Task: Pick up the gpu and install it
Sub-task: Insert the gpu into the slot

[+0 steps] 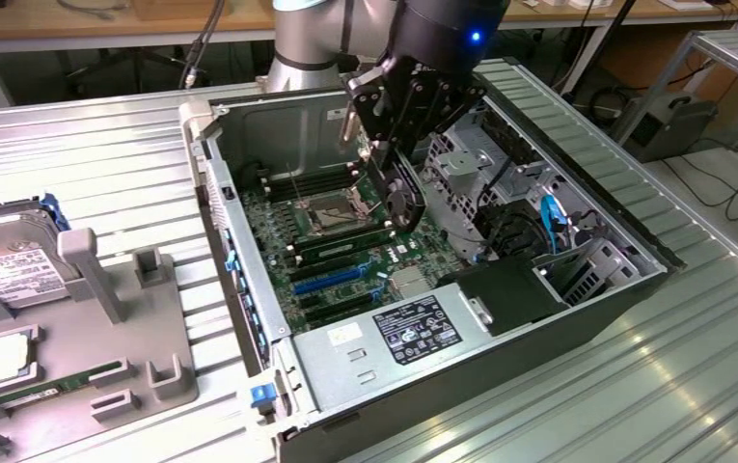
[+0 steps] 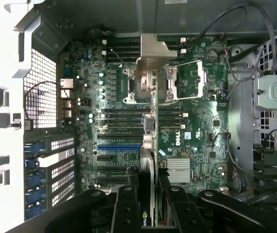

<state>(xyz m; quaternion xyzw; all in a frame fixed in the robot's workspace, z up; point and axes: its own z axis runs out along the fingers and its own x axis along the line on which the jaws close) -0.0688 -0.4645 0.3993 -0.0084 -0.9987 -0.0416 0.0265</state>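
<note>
— Gpu (image 1: 402,198) (image 2: 150,141), a thin flat black expansion card with a narrow silver metal bracket: where is it?
— Inside the open black-and-silver tower case (image 1: 600,280), held edge-down over the green motherboard (image 1: 342,246), near the metal processor socket (image 1: 334,210). Contact with the board cannot be told.
— And the arm?
— The grey jointed robot arm (image 1: 311,43) reaches down into the case, its black gripper (image 1: 395,159) pointing at the board, fingers pinching the card's upper edge from both sides, bracket end jutting clear
</note>
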